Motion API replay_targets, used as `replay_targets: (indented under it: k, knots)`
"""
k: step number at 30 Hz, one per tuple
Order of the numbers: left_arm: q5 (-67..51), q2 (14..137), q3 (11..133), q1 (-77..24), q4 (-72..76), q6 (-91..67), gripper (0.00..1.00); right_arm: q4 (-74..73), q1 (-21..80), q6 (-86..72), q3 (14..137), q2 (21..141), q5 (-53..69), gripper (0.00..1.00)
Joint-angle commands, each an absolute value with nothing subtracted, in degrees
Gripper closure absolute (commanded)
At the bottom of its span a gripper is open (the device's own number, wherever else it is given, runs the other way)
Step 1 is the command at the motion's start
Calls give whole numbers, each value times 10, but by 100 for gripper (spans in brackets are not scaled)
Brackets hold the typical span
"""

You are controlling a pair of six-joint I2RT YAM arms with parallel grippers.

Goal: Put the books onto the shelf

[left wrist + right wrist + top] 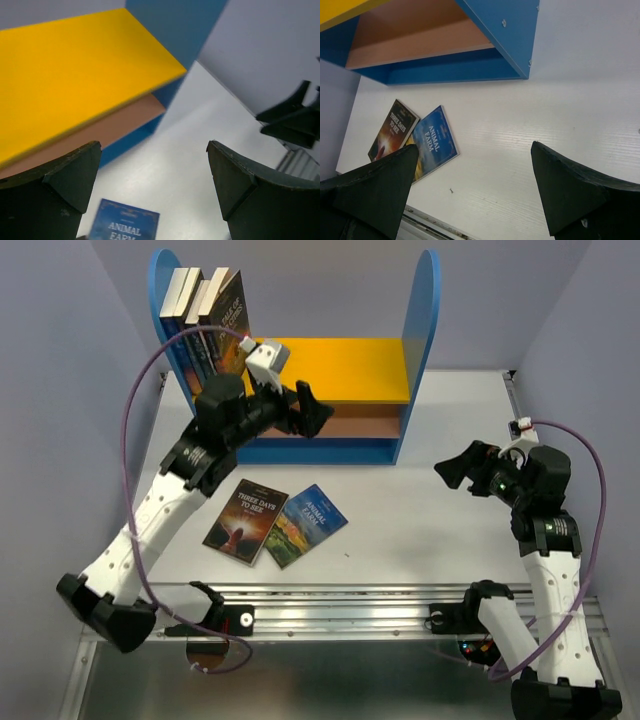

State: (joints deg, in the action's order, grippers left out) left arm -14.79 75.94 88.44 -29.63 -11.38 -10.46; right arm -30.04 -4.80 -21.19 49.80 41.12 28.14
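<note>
A: What does only the overhead view show?
B: The upright books (205, 310) at the shelf (420, 330)'s left end, with the left gripper (153, 150) spread empty in front.
A: On the table (420, 530)?
B: Three Days to See (245, 520) and Animal Farm (308, 523) lie flat, and the right gripper (474, 149) is also spread empty

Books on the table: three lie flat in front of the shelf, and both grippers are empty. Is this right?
Not three, two: Three Days to See and Animal Farm, as the top view shows. They lie flat in front of the shelf, and the left gripper and right gripper are empty.
</note>
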Motion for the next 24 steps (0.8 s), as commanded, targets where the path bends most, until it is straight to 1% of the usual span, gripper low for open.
replay_targets:
  k: [1, 2, 3, 6, 7, 9, 10, 13, 15, 17, 18, 19, 24]
  knots:
    - [-157, 613, 732, -341, -8, -155, 1, -287, -45, -207, 496, 401, 310, 0]
    - [-154, 593, 699, -346, -4, -170, 1, -287, -45, -207, 495, 401, 315, 0]
    - [-147, 573, 638, -350, 13, -189, 1, -281, -45, -207, 491, 402, 323, 0]
    - [-125, 521, 550, -350, -9, -227, 1, -273, -45, -209, 487, 409, 373, 0]
    - [-80, 515, 534, -351, -31, -235, 1, -279, -39, -205, 489, 415, 380, 0]
    - [-25, 507, 498, -352, -101, -259, 1, -297, -26, -191, 491, 414, 371, 0]
    - [39, 511, 489, -351, -152, -276, 1, -295, -4, -191, 489, 410, 360, 0]
    - [108, 513, 455, -351, -199, -353, 1, -302, 25, -192, 463, 424, 355, 0]
    - [134, 515, 435, -349, -224, -411, 1, -295, 61, -199, 437, 450, 337, 0]
    - [189, 520, 425, -345, -257, -452, 1, -267, 102, -217, 417, 462, 303, 0]
    - [209, 532, 414, -332, -267, -476, 1, -244, 157, -236, 405, 470, 288, 0]
    - [210, 542, 410, -321, -268, -482, 1, -230, 223, -256, 402, 492, 246, 0]
    - [206, 608, 397, -205, -236, -472, 1, -122, 367, -308, 388, 572, 147, 0]
